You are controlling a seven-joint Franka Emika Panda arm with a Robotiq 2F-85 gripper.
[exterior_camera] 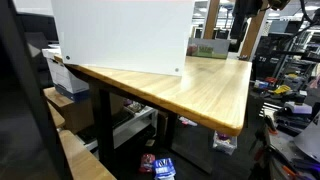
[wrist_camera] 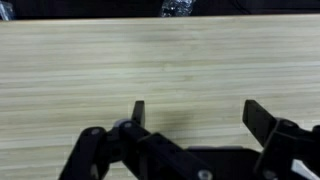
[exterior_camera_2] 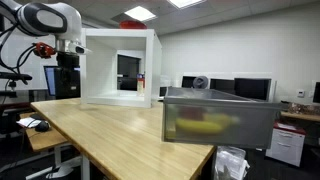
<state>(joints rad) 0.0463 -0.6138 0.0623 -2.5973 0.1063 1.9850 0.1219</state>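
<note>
The white arm (exterior_camera_2: 45, 18) was bent over at the top like a hook, and its wrist pointed straight down. The black hand (exterior_camera_2: 67, 62) hung at the end of the arm, up in the air. In the wrist view, the two dark fingers (wrist_camera: 138, 112) of the hand stood wide apart and open, with their flat tips pointing away from the camera.
</note>
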